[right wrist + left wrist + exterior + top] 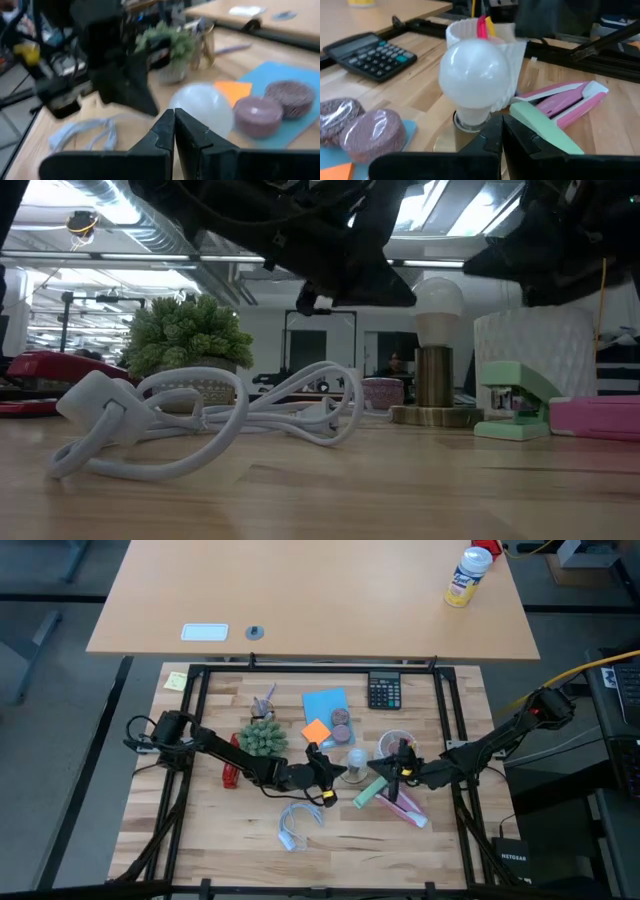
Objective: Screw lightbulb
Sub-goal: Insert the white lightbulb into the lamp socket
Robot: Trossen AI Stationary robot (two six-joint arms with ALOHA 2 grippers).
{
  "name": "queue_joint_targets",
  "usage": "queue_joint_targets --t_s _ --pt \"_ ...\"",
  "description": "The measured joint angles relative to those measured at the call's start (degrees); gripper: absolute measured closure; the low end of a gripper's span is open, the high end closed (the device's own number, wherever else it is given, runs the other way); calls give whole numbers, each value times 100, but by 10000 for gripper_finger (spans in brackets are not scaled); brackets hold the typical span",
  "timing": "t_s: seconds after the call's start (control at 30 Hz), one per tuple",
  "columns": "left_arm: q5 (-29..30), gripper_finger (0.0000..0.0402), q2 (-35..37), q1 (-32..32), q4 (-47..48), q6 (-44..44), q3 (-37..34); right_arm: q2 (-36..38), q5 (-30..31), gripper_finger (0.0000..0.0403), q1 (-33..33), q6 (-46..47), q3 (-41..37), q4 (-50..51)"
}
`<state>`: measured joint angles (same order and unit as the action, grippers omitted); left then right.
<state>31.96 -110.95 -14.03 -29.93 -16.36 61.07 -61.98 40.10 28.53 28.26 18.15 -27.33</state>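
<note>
The lightbulb [475, 75], a frosted white globe, stands upright with its neck in a brass socket [433, 375] on a round brass base [435, 416] at the table's middle [357, 758]. My left gripper [502, 134] is shut, its fingertips close by the bulb's neck on the bulb's left. My right gripper [174, 120] is shut and empty, a little to the right of the bulb [202, 107] and raised above the table [397, 772]. My left gripper's shut fingertips [496, 125] stand right beside the bulb's neck [470, 116], coming slanted from the table's left. I cannot tell whether they touch it. The bulb stays upright in the socket.
A white cup of pens [397, 745], a green stapler [370, 793] and a pink stapler [405, 808] crowd the bulb's right. A white looped cord [297, 825] lies nearer. A plant [262, 737], a red stapler [230, 768] and a blue pad [325, 705] lie left, and a calculator [384, 692] lies far.
</note>
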Motion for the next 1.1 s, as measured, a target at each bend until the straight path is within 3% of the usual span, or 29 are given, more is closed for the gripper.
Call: queue_joint_targets --t_s 0.3,0.6,1.1 --pt "-305 400 22 13 -581 193 1 254 984 386 -124 -496 0 47" --pt "-484 400 21 110 -626 182 1 -109 216 386 -788 -403 0 35" --pt "-480 400 23 311 -384 113 -1 -122 -408 386 -835 -256 0 15"
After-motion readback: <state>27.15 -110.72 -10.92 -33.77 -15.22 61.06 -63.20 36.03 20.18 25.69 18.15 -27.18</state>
